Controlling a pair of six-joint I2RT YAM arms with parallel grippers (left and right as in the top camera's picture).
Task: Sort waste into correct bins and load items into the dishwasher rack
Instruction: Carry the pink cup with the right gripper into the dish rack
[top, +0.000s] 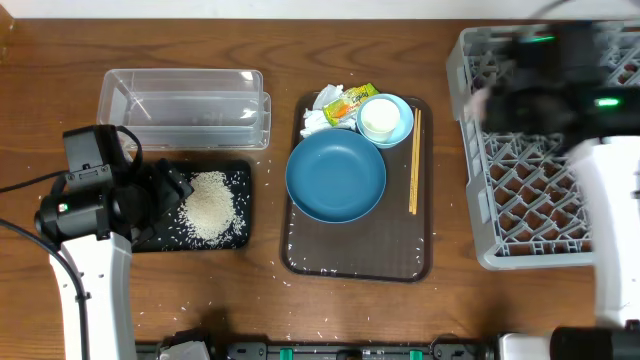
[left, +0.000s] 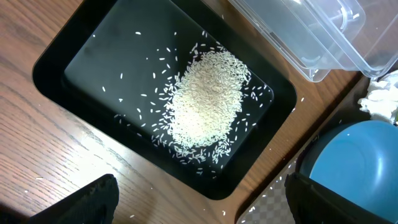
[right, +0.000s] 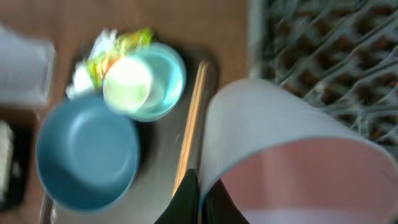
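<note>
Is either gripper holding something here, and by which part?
The right gripper is shut on the pink cup, pinching its wall at the rim, though the view is blurred. The left gripper hangs open above the black tray, holding nothing.

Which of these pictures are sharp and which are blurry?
Overhead: table sharp, only the right arm above the dishwasher rack is smeared. Left wrist: crisp, single rice grains show on the black tray. Right wrist: blurred throughout, the pink cup a soft blob.
</note>
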